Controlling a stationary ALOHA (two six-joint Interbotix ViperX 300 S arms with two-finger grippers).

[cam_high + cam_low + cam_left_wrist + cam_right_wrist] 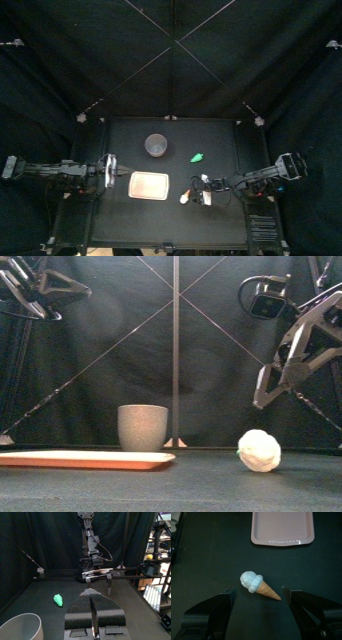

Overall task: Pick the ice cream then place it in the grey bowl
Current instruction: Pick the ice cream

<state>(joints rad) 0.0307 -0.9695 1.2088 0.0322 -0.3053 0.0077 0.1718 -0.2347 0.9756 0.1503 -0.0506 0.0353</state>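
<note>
The toy ice cream (258,584), a pale rounded scoop on a tan-orange cone, is lying on its side on the black table (120,225), in the right front part. In the front view its scoop (259,450) is facing the camera and hiding the cone.

The right gripper (259,592) is hanging directly above it with its two jaws spread wide, one on each side of the ice cream as the right wrist view shows it. It is gripping nothing. The front view shows the jaws hanging clear above the scoop, not touching it.

The flat pink tray (150,184) is lying just to the left of the ice cream, apart from it, and nothing is sitting on it. In the right wrist view its near rim (283,542) is showing beyond the scoop.

The tall grey speckled cup (143,427) is standing upright behind the tray, toward the back of the table, well apart from the ice cream. A small green toy (197,158) is lying between the cup and the right arm, behind the ice cream.

The left gripper (92,601) is resting off to the left of the tray, its jaws pressed together on nothing, pointing across the table toward the other arm.
</note>
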